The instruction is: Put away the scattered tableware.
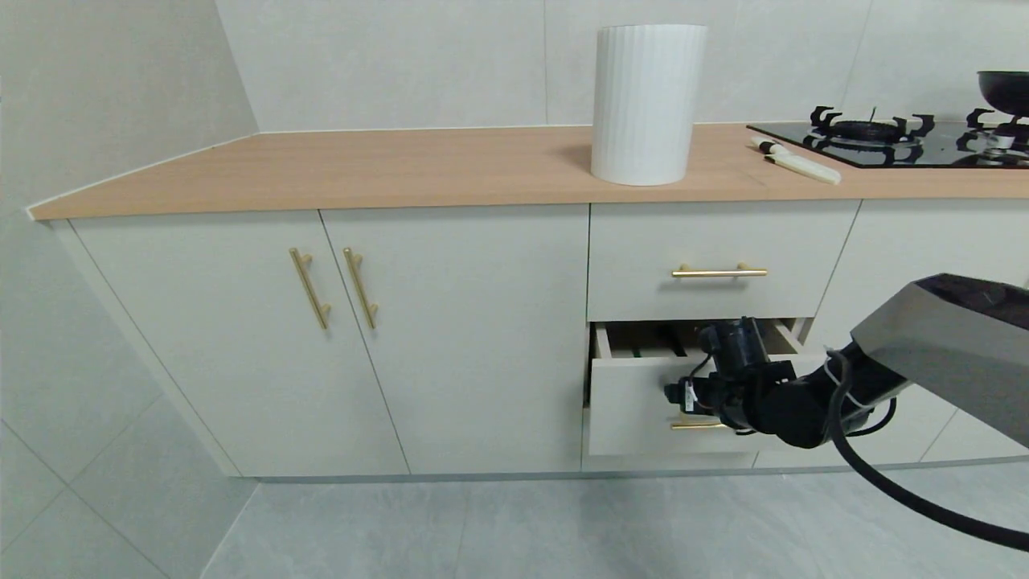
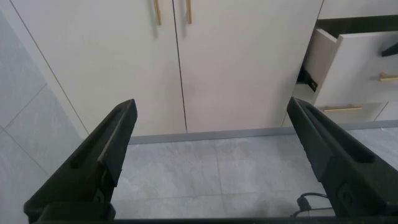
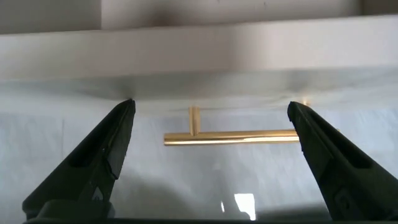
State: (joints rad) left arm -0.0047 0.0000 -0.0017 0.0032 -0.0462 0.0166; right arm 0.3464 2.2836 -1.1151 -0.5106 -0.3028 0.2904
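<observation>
The right gripper (image 3: 210,107), wide open and empty, is being held before the handle (image 3: 239,137) of the drawer (image 1: 627,402), seemingly off-centre, so a slipping grasp is being risked.

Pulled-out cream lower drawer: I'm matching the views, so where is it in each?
Head view: pulled-out cream lower drawer, under the shut drawer, right of centre.
Left wrist view: seen side-on, beside the cupboard doors.
Right wrist view: its front, close up.
Shared landmark: its gold bar handle.
</observation>
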